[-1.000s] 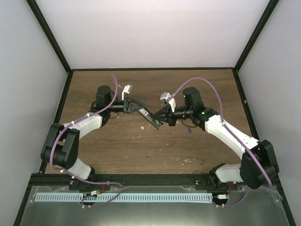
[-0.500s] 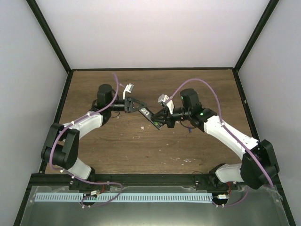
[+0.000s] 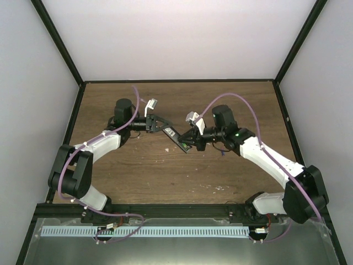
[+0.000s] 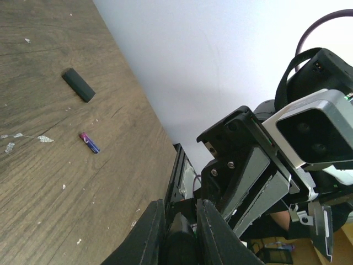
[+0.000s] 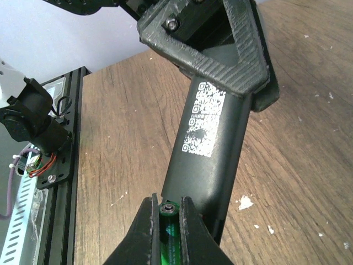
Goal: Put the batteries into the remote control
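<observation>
My left gripper [image 3: 163,127] is shut on the upper end of the remote control [image 3: 176,138] and holds it slanted above the table. In the right wrist view the remote [image 5: 212,138] shows its back with a white code label, and the left fingers [image 5: 220,52] clamp its far end. My right gripper [image 5: 168,202] is shut on the green battery [image 5: 167,221], whose metal tip sits at the remote's near open end. The purple-blue battery [image 4: 89,143] lies loose on the wood. In the left wrist view my left gripper [image 4: 180,212] grips the remote's end [image 4: 179,243].
A small black bar-shaped cover [image 4: 78,84] lies on the wood beyond the purple-blue battery. White flecks are scattered on the wooden table [image 3: 149,171]. Black frame rails and grey walls border it; a metal rail [image 3: 165,210] runs along the near edge.
My right gripper has hardly moved, still holding the green battery at the remote's lower end. My left gripper has shifted slightly, still holding the remote.
</observation>
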Motion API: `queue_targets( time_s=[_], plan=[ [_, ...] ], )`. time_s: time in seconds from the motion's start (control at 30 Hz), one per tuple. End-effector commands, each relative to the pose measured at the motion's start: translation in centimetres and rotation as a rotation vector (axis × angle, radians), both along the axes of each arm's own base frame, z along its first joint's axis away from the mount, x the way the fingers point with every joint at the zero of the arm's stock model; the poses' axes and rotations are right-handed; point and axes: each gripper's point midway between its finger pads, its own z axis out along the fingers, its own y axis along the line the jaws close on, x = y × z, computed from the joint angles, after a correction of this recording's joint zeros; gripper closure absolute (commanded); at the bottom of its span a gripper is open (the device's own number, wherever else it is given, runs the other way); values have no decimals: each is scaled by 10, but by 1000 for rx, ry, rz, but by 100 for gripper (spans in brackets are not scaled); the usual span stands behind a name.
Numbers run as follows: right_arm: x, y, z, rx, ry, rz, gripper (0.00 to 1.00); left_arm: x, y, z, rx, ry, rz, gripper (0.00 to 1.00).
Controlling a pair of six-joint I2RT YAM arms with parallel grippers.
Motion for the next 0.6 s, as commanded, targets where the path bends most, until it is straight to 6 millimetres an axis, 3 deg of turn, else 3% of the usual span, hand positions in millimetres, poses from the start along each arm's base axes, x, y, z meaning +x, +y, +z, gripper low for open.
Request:
queue_targets(
  time_s=[0.0,0.57],
  plan=[
    [-10,0,-1,4,8,23,99,4,-3,13,-15,-59,-3,100],
    [-14,-2,-9,2,34,20,96,8,-3,16,-30,-60,13,100]
  ],
)
